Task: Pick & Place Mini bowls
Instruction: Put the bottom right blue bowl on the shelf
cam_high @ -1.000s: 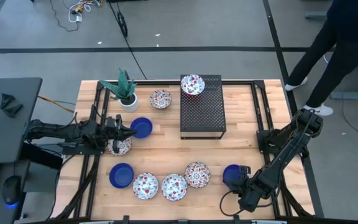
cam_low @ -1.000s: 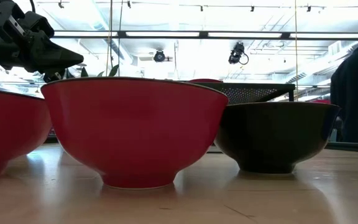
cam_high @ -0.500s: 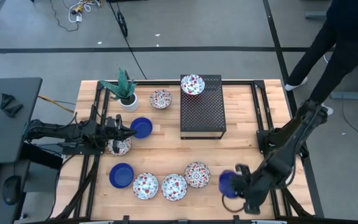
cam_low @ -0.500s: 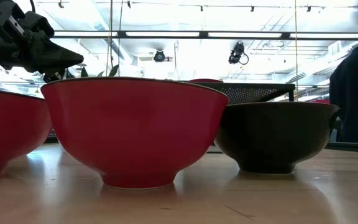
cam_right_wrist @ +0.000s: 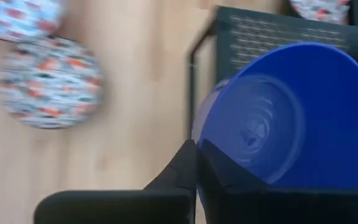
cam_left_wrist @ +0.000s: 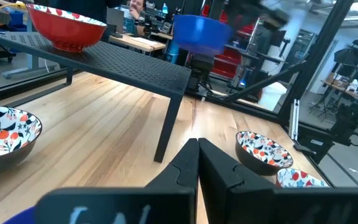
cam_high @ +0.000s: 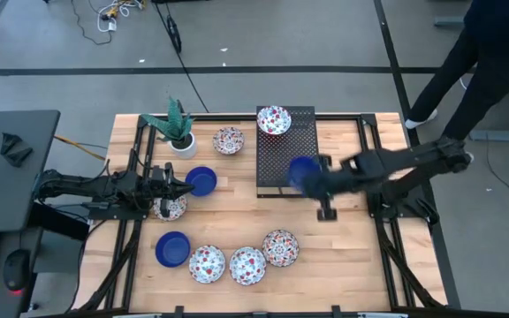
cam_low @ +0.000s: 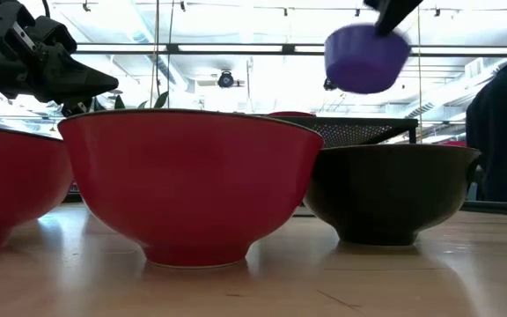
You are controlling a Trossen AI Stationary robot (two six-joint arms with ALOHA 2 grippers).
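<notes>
My right fingers [cam_high: 312, 179] are pinched on the rim of a blue bowl [cam_high: 302, 171], up in the air over the black rack [cam_high: 287, 168]. Best to lower it level, clear of the flowered bowl [cam_high: 274, 119] (left fingers [cam_high: 186, 187] closed, empty, waiting). No readable writing anywhere.

Solid cobalt blue on the carried bowl [cam_high: 303, 171], held aloft in the dark right gripper [cam_high: 315, 181]. Same blue on two bowls [cam_high: 201, 181] [cam_high: 172, 248] resting on the pale wood tabletop [cam_high: 237, 216]. White with red-and-blue floral pattern inside two of the row of three bowls [cam_high: 207, 263] [cam_high: 246, 265] [cam_high: 280, 247], red outside. Black perforated metal for the rack [cam_high: 286, 155]. Green leaves above a white plant pot [cam_high: 182, 143]. Matte black fingers [cam_left_wrist: 194, 168] on the left gripper [cam_high: 186, 186].
</notes>
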